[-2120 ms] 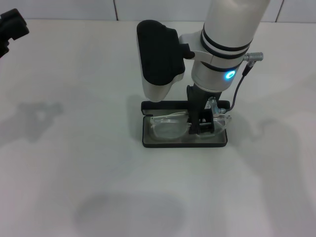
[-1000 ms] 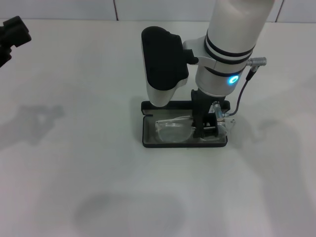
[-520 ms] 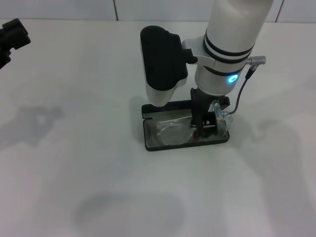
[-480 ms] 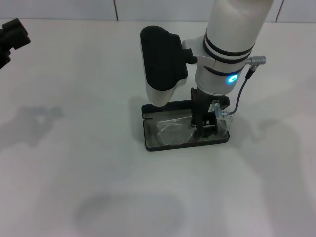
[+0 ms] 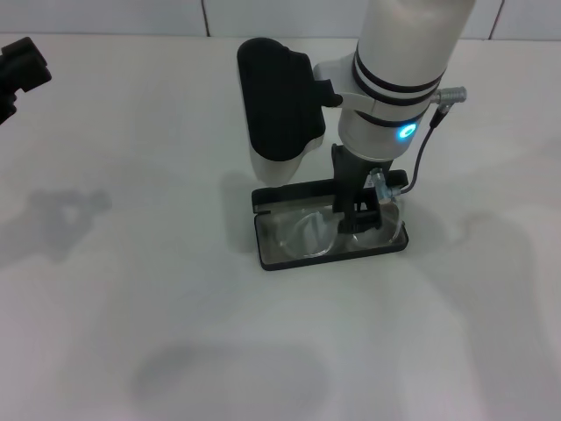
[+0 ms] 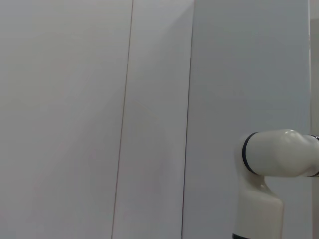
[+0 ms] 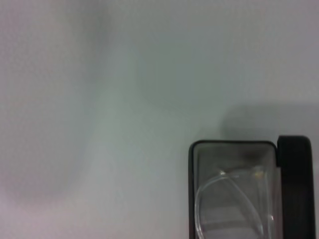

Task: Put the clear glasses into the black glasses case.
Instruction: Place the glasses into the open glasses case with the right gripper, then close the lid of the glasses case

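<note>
While your right gripper point(image 5: 358, 215) hangs straight down into the open case point(image 5: 289, 256), the glasses point(image 5: 307, 232) lie inside the tray, one lens showing clear to the left of the fingers and the other end tucked under and behind them. You can see a thin clear arm of the glasses sticking up beside the gripper on its right, near the cable. Whether the fingers are pinching the frame or merely standing against it, you cannot tell: their black tips sit right at the bridge end of the glasses, and the gap between them is hidden.

Look at your right wrist view and you find one corner of the case point(image 7: 233, 145) with a lens of the glasses point(image 7: 229, 204) resting on the grey lining, inside the rim; the raised black lid runs along the far side of the tray.

The case sits on the white table point(image 5: 131, 289), slightly skewed. Your left gripper point(image 5: 22, 70) is parked at the far left edge of the table, well apart from the case, and its fingers cannot be read.
</note>
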`<action>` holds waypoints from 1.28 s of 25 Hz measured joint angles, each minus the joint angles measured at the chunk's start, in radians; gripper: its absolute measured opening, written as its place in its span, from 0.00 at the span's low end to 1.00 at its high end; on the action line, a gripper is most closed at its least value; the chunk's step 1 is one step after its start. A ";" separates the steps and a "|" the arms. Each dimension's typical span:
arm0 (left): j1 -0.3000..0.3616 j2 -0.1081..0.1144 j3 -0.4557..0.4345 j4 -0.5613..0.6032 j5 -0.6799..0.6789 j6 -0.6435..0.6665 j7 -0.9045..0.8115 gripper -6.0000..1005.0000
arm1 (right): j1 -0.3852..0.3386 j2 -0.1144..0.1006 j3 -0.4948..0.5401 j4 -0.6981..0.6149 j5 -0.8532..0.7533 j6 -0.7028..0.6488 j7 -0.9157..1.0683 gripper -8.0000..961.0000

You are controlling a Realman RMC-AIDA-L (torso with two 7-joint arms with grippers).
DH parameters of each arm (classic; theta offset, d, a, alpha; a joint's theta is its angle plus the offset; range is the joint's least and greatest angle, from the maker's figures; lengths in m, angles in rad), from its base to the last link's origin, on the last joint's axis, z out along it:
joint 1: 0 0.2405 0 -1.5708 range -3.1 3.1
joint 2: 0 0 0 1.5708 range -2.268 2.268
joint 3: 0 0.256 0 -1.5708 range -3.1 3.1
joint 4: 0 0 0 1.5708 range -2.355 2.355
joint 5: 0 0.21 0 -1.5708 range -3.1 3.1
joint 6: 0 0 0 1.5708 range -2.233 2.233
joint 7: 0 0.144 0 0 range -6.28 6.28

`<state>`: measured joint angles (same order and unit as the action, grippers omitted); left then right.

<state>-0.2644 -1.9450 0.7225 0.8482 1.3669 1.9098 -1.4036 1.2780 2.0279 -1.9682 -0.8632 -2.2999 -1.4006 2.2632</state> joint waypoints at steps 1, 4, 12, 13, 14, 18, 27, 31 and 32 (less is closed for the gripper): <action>0.000 0.000 0.000 0.000 0.000 0.000 0.000 0.12 | -0.002 0.000 0.001 -0.008 0.000 -0.002 0.003 0.24; 0.002 0.000 0.000 0.000 0.000 0.000 0.000 0.12 | -0.005 0.000 0.005 -0.023 -0.001 -0.007 0.007 0.24; 0.011 0.000 0.000 0.006 -0.004 0.001 0.000 0.12 | -0.013 0.000 0.008 -0.058 -0.012 -0.014 0.018 0.24; 0.012 0.000 0.000 0.007 -0.005 0.002 0.000 0.12 | -0.015 0.000 0.009 -0.066 -0.012 -0.016 0.020 0.24; 0.013 0.000 0.000 0.007 -0.006 0.002 0.000 0.12 | -0.023 0.000 0.011 -0.082 -0.013 -0.020 0.021 0.24; 0.013 0.001 0.000 0.008 -0.009 0.012 0.000 0.12 | -0.073 0.000 0.040 -0.177 -0.024 -0.054 0.023 0.25; 0.003 0.008 0.000 0.010 -0.041 0.034 -0.029 0.12 | -0.346 -0.001 0.169 -0.595 -0.094 -0.104 0.033 0.25; -0.029 0.007 0.004 0.011 -0.036 0.035 -0.058 0.12 | -0.541 -0.004 0.298 -0.817 -0.043 -0.099 -0.007 0.25; -0.039 0.005 0.006 0.010 -0.028 0.034 -0.063 0.12 | -0.603 -0.005 0.342 -0.868 -0.011 -0.092 -0.038 0.25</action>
<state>-0.3030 -1.9404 0.7286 0.8578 1.3394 1.9438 -1.4668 0.6747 2.0230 -1.6265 -1.7307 -2.3110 -1.4925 2.2248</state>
